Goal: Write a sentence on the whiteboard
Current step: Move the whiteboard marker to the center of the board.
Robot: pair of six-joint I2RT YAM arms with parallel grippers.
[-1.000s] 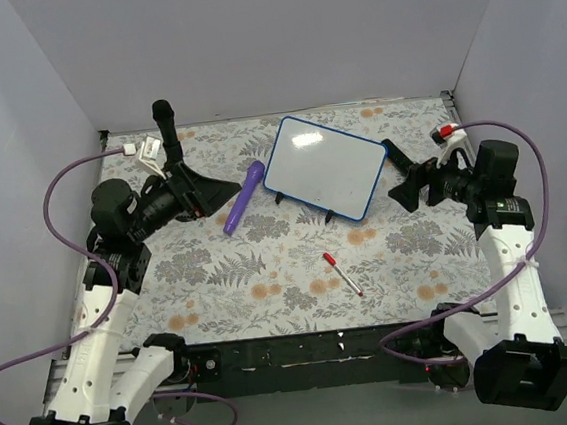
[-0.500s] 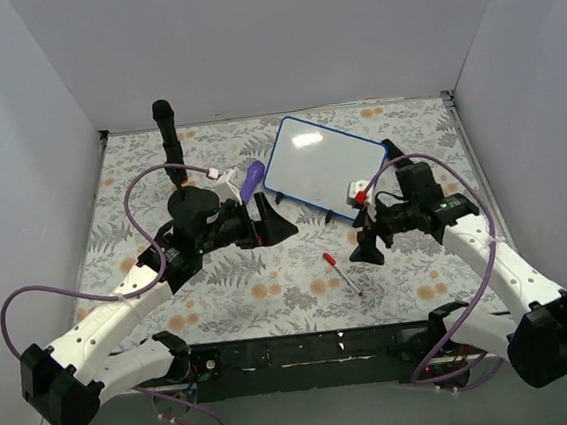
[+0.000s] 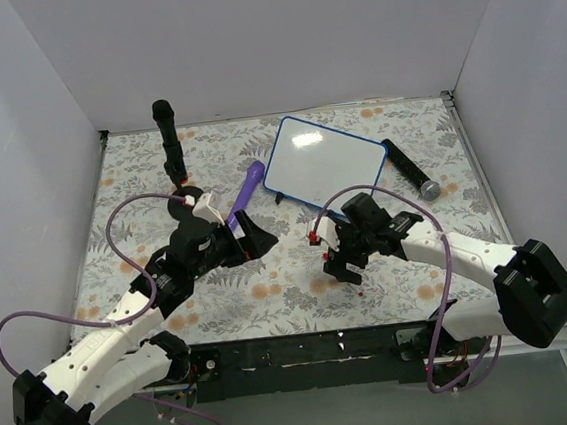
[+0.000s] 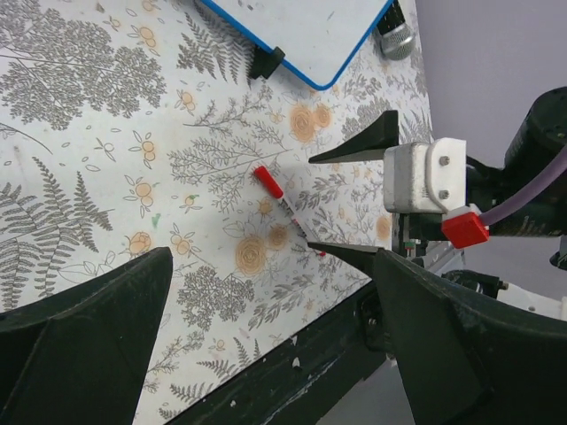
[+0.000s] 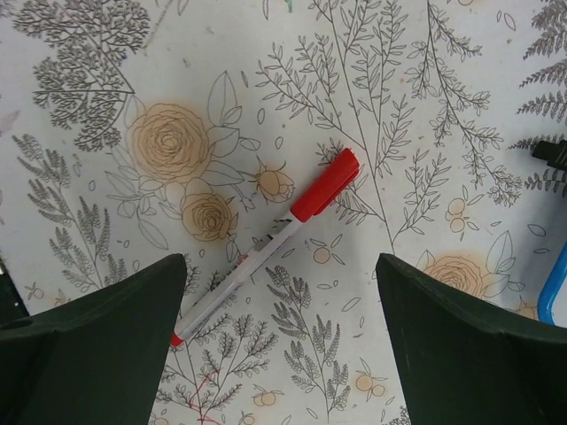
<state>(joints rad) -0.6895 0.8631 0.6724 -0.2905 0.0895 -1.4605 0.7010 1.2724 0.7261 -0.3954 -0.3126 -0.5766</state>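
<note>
The right end effector (image 3: 340,259) is hovering directly over the red marker (image 5: 266,252), its fingers spreading wide and gripping nothing. The marker is lying flat on the worktop (image 3: 130,187) between them, and its long axis is running diagonally to their closing line (cap (image 5: 325,184) pointing away to the left), so a slight wrist turn is probably needed before pinching. The left end effector (image 3: 254,237) is waiting farther off, equally spread and empty. Beyond both, the whiteboard (image 3: 325,168) is standing at the far side, showing no writing.
</note>
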